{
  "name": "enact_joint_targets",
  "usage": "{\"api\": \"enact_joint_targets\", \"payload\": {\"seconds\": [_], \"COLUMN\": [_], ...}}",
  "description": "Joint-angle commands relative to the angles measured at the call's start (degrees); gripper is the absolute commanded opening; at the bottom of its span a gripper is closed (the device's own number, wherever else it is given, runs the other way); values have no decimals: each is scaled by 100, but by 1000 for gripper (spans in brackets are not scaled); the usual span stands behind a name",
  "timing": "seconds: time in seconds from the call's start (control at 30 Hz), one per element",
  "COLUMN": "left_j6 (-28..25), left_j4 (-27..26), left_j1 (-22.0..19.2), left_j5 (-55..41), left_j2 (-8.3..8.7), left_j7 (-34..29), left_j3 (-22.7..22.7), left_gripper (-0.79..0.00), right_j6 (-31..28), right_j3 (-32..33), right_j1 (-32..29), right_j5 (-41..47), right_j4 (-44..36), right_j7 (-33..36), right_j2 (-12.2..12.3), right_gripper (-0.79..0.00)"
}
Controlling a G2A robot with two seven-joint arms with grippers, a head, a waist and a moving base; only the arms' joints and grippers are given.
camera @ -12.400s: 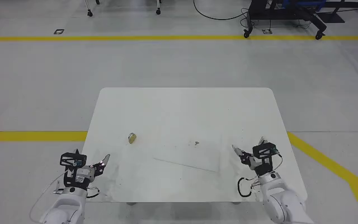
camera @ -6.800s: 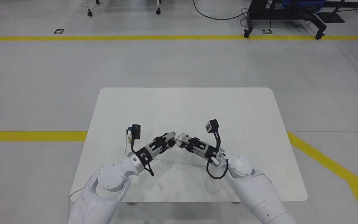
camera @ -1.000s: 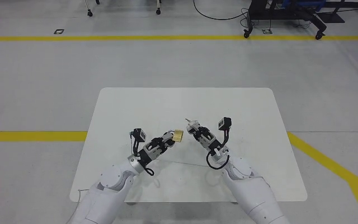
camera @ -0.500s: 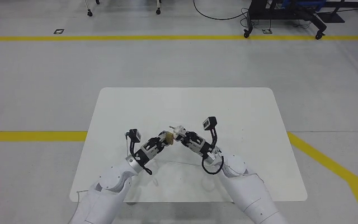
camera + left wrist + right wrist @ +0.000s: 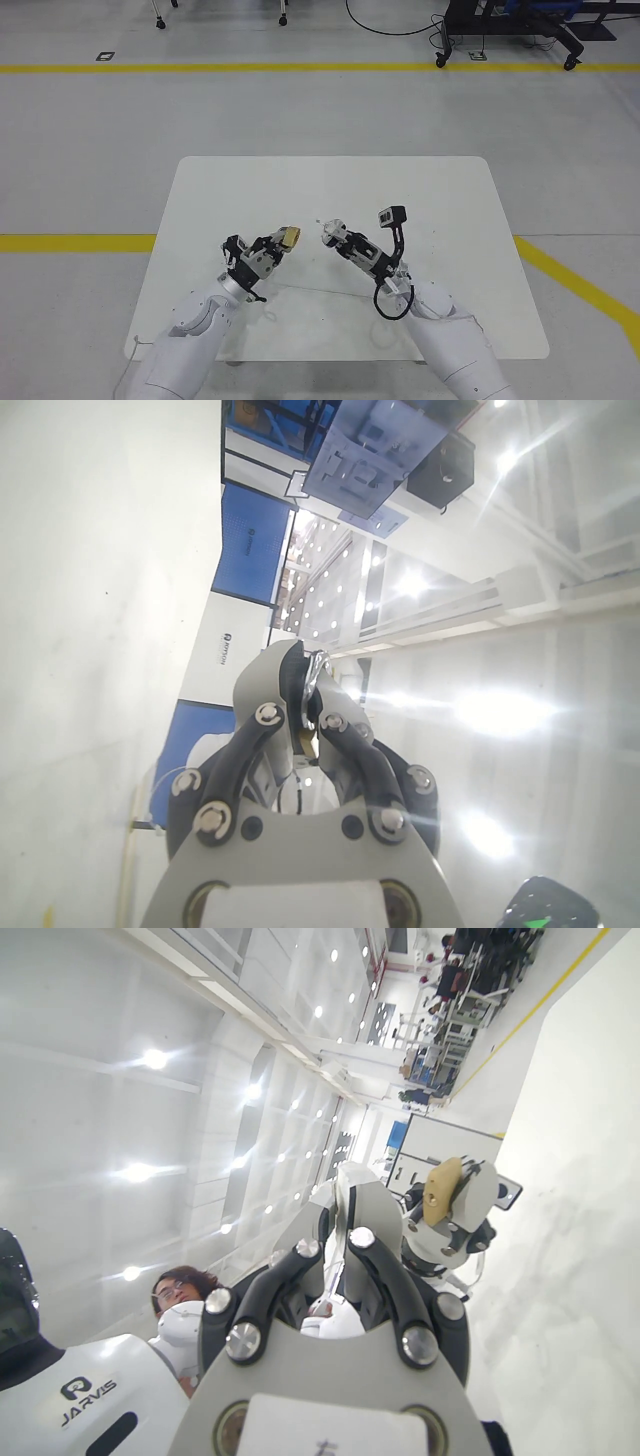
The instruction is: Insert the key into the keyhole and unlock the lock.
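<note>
Lock (image 5: pixel 290 237) is held clamped in the left gripper (image 5: pixel 278 241), raised above the middle of the table (image 5: pixel 440 200), with its brass end apparently turned toward the right gripper (image 5: pixel 333 236) (best seen in the right wrist view). Key (image 5: pixel 321 227) is pinched in the right gripper's closed jaws, near the lock but apart from it. Both pickups are judged done; alignment, insertion and turning are left.

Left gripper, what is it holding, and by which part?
The left gripper holds the brass lock, jaws shut on its shackle; exactly where on it cannot be told.
</note>
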Motion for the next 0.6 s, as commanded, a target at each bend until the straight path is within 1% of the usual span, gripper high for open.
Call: {"api": "enact_joint_targets", "payload": {"seconds": [0.0, 0.13, 0.27, 0.57], "left_j6": [223, 437, 566, 572], "left_j4": [108, 230, 366, 385], "left_j1": [-124, -402, -648, -666], "left_j5": [-331, -625, -1029, -1043], "left_j2": [-46, -151, -269, -277], "left_j7": [-86, -242, -348, -325], "left_j3": [88, 342, 552, 562], "left_gripper": [-785, -785, -785, -785], "right_j6": [49, 208, 367, 367], "right_j3": [143, 342, 537, 537], "right_j1": [-146, -473, -771, -771], "right_j5": [-647, -1294, -1599, -1599], "right_j4": [-191, -645, -1008, -1008], "right_j7": [-555, -1109, -1337, -1337], "right_j2": [33, 82, 129, 129], "right_gripper": [-785, -785, -785, -785]}}
